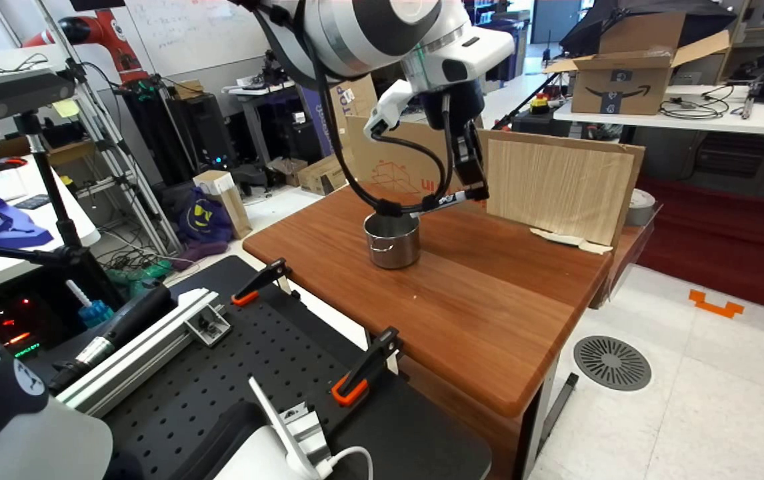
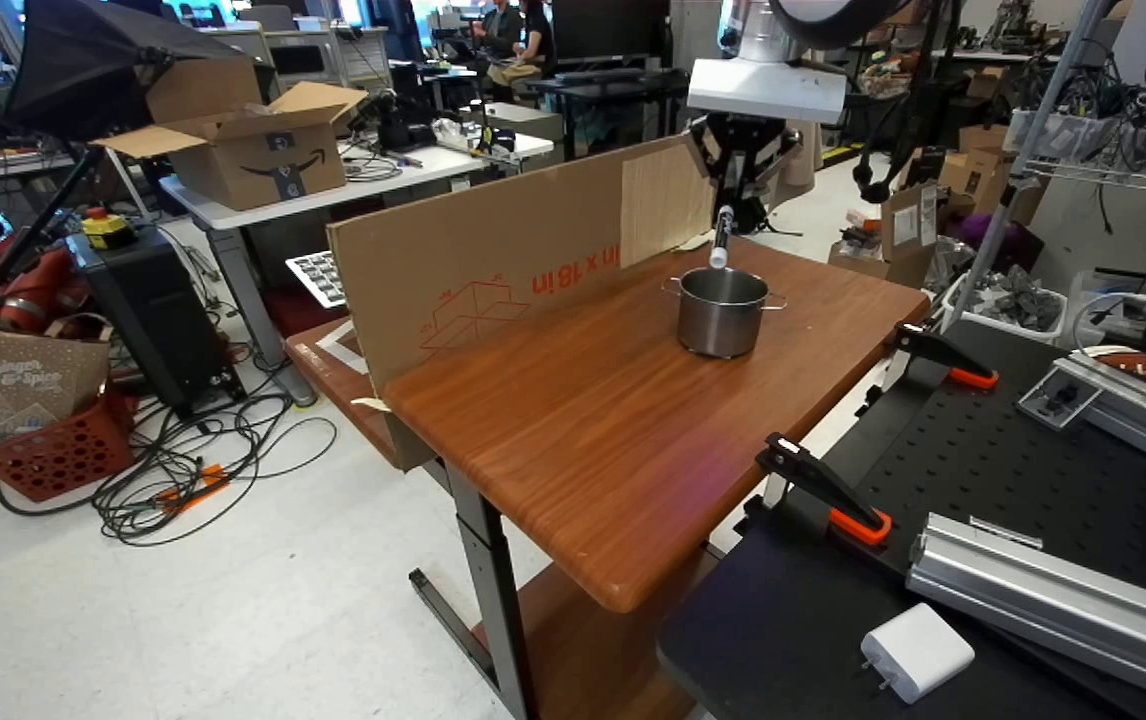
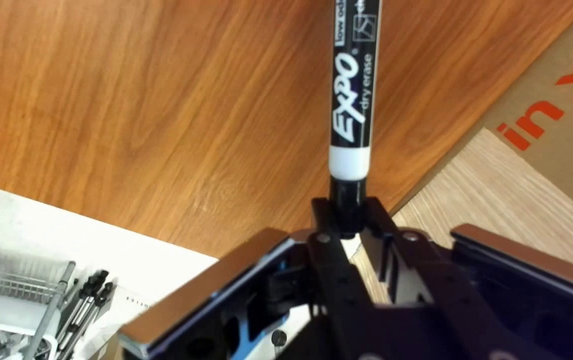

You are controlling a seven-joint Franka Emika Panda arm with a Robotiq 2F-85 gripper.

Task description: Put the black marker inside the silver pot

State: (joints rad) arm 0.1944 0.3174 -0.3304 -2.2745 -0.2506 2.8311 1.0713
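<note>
The black marker, with a white band and white lettering, shows in both exterior views (image 1: 447, 201) (image 2: 721, 243) and fills the top of the wrist view (image 3: 354, 90). My gripper (image 1: 479, 193) is shut on its black end, with both fingertips touching it in the wrist view (image 3: 349, 215). The marker sticks out sideways and slopes slightly down, its pale end above the pot's rim. The silver pot (image 1: 392, 251) stands upright on the table, with small wire side handles, also in an exterior view (image 2: 720, 318). It is out of the wrist view. Its inside floor is hidden.
The pot stands on a brown wooden table (image 1: 489, 320). A cardboard panel (image 2: 493, 270) stands along one table edge. Black clamps with orange pads (image 1: 365, 367) (image 2: 823, 490) sit by the black perforated board (image 1: 222, 360). A black cable (image 1: 339, 153) hangs from the arm.
</note>
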